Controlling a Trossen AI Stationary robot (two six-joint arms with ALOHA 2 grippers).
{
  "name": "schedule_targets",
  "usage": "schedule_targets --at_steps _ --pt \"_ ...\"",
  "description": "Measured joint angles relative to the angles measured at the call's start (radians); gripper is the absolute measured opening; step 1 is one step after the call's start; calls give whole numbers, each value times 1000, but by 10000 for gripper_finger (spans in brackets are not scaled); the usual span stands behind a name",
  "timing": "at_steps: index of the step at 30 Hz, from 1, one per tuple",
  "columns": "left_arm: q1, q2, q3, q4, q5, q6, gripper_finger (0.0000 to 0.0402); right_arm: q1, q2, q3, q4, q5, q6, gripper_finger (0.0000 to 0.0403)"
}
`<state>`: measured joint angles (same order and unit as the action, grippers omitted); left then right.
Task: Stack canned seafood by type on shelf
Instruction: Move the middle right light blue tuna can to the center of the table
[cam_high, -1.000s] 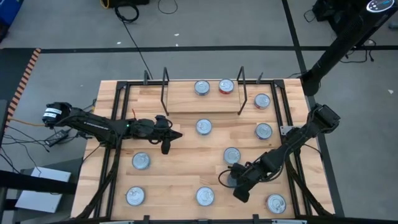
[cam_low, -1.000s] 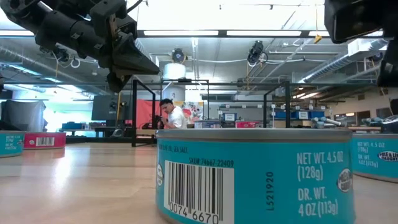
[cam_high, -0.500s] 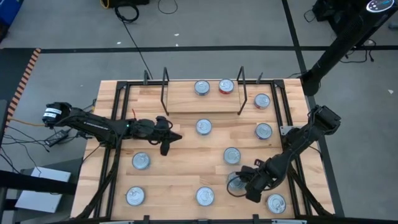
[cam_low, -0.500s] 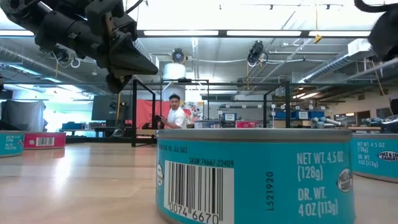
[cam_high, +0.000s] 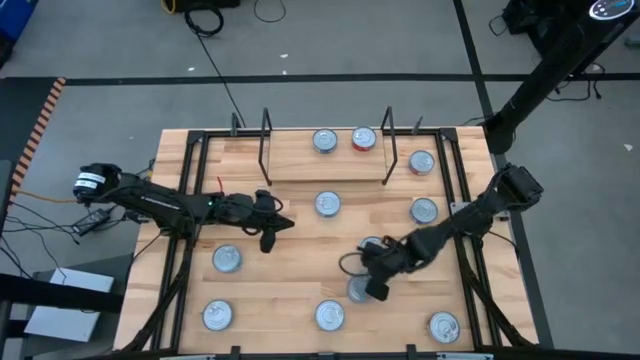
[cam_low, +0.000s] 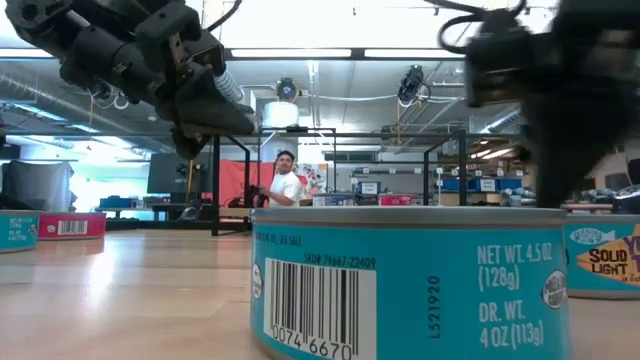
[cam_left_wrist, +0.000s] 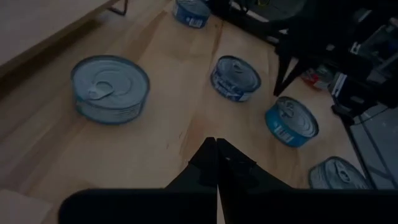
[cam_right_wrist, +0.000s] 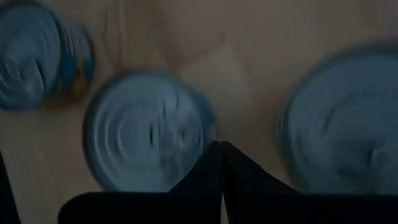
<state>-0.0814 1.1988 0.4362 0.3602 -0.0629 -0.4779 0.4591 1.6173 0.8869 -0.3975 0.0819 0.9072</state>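
From above: left gripper (cam_high: 270, 226) pinched shut on nothing, hovering mid-table; small flat round silver-lidded tin (cam_high: 327, 204) off to its right, another (cam_high: 227, 258) just below-left. Right gripper (cam_high: 372, 283) closed too, empty, with a tin (cam_high: 358, 290) right beside its tip. Beyond both, narrow light-wood shelf (cam_high: 325, 160) with black wire uprights, carrying a blue-sided tin (cam_high: 324, 140) near a red-sided one (cam_high: 363, 138).

Level with the table: big teal-labelled tin (cam_low: 410, 280) up front, left gripper (cam_low: 235, 108) hanging above (fingers together).

Left wrist: shut fingertips (cam_left_wrist: 216, 152) over bare wood, tins ahead.

Right wrist: closed fingertips (cam_right_wrist: 219, 151) between two blurred silver lids (cam_right_wrist: 149, 130).
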Motion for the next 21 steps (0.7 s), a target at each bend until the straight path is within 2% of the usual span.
schedule_targets --at_steps 4,9,15,21 --pt "-3 73 0 84 32 1 1 -35 -37 38 3 -58 -113 8" --pt "-27 166 0 229 42 26 1 23 -48 51 -18 -156 -198 8" --pt "-63 261 0 345 43 88 1 126 2 50 3 -161 -256 8" --pt "-72 356 34 363 55 110 1 142 67 50 35 -128 -257 8"
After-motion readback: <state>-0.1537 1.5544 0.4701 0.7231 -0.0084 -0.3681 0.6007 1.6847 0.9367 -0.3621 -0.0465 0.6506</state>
